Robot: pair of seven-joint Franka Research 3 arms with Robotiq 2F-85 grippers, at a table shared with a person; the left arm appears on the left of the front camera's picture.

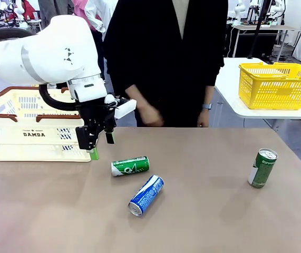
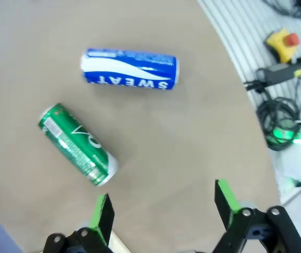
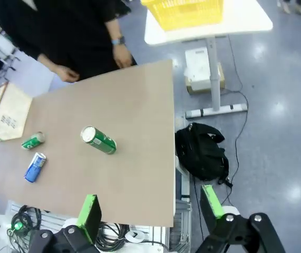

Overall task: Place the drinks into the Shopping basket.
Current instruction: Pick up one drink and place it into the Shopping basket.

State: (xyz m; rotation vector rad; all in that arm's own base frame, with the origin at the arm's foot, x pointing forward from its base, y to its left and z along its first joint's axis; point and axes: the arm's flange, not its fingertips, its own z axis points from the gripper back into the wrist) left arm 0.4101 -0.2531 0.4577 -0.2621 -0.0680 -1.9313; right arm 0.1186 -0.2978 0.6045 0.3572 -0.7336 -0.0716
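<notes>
Beside the cream basket (image 1: pixel 8 142) lie green can (image 1: pixel 130 166) and blue-white can (image 1: pixel 146 195); left fingers (image 2: pixel 102 213), right fingers (image 3: pixel 89 210) splayed.

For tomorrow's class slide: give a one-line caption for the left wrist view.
Open left gripper above the table, a green can and a blue-and-white can lying on their sides ahead.

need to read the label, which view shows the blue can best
The left wrist view: the blue can lies close and large, its white SWEAT print legible though upside down. The front view shows it smaller, lying slantwise. The right wrist view shows it tiny, far off.
</notes>
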